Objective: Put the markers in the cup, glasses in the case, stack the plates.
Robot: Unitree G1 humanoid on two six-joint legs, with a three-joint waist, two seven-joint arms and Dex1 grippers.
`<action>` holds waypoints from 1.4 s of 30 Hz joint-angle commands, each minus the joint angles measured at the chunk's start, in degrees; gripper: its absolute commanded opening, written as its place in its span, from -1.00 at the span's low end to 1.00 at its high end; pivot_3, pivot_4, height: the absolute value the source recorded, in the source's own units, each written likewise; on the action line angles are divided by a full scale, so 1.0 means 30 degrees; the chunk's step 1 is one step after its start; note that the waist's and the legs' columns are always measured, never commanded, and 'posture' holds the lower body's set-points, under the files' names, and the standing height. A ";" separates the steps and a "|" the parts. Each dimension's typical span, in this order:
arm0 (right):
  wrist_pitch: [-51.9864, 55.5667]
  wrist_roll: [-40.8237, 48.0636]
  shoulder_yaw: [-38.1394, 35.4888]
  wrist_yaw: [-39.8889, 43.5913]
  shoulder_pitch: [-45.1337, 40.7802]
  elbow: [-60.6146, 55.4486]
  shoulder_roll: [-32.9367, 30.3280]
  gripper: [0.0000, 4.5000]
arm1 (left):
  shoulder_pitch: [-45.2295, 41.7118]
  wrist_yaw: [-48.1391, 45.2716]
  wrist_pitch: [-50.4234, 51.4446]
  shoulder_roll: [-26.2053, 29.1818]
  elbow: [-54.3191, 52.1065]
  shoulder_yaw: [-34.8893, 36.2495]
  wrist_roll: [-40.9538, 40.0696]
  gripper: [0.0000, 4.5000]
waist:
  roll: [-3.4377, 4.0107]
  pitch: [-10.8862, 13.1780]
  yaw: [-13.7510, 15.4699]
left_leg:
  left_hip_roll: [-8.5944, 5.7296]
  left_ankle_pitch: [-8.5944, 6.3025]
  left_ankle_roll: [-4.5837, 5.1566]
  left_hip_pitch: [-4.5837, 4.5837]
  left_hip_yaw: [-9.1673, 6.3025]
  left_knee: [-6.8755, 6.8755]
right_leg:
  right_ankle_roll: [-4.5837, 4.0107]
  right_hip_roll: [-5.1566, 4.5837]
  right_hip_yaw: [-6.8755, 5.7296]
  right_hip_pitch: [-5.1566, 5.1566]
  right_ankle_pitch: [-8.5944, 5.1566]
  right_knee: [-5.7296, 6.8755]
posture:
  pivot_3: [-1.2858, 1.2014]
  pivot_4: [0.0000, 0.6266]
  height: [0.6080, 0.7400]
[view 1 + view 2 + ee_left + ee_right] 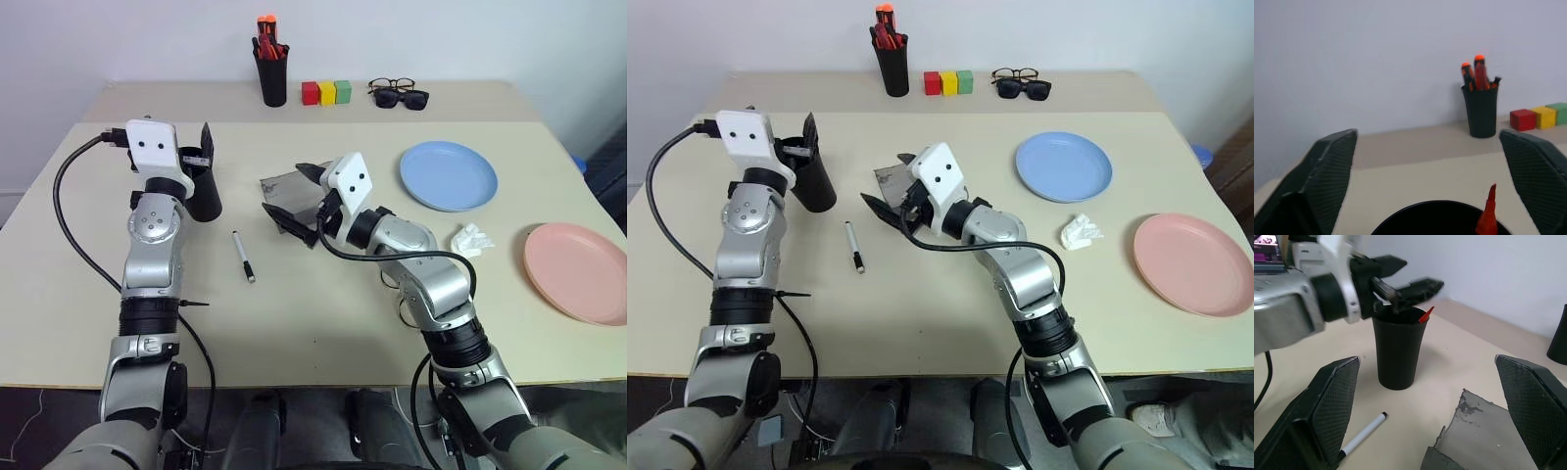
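Beige table [323,343]: we've got our left gripper [1400,276] spread wide over the black cup [1397,350], red-tipped marker [1426,314] inside; right gripper [286,200] wide by grey case [1474,431], white marker [243,257] lying nearby.

The left arm reached straight toward the far side, its tool [1400,286] raised and tilted slightly upward, fingers spread wide with nothing between them. The right arm bent in from the right toward the middle, its tool [896,186] likewise spread open and empty.
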 commanded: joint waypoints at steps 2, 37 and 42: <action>-0.0223 0.0244 -0.0912 0.0381 -0.0025 -0.0798 -0.0784 1.00 | 0.2633 -0.5681 0.2537 0.2544 -0.6869 -0.1193 -0.3246 0.99 | 0.0008 0.0005 -0.0054 | 0.0004 0.0002 -0.0004 0.0000 0.0003 -0.0010 | -0.0004 -0.0001 0.0007 -0.0001 -0.0002 0.0001 | 0.03 -0.52 1.00; 0.0206 0.0598 -0.1133 0.2532 0.0931 -0.1517 -0.2686 1.00 | 0.1251 -0.2073 2.7968 0.1015 -0.8411 -0.1758 -0.2691 -0.96 | 0.0004 0.0032 -0.0405 | 0.0017 0.0004 -0.0005 0.0042 -0.0018 -0.0002 | -0.0029 0.0022 0.0004 0.0024 -0.0030 0.0048 | 0.03 -0.52 1.00; 0.0257 0.0585 -0.1140 0.2845 0.1008 -0.1559 -0.2839 1.00 | 0.1503 -0.3425 2.3394 0.1131 -1.0425 -0.0867 -0.3705 -0.98 | -0.0001 0.0035 -0.0384 | 0.0018 0.0012 -0.0021 0.0039 -0.0019 -0.0008 | -0.0031 0.0020 0.0003 0.0019 -0.0029 0.0046 | 0.03 -0.52 1.00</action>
